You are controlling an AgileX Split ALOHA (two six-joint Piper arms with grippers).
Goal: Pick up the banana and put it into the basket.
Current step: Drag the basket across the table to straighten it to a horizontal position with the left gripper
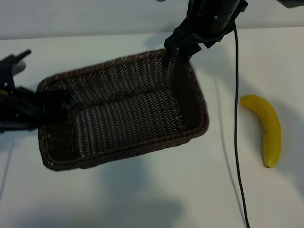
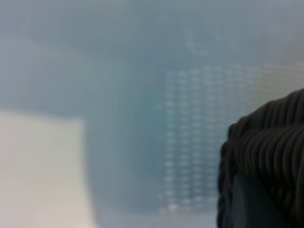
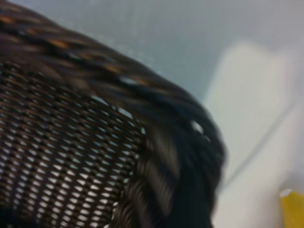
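The basket (image 1: pixel 123 111) fills the centre-left of the frame, tilted. The left gripper (image 1: pixel 45 105) at the left edge is nearly closed on its rim. The right gripper (image 1: pixel 183 50), top centre, stands wide open at the far rim. The banana (image 1: pixel 266 128) lies at right on the table (image 1: pixel 142 199), well apart.
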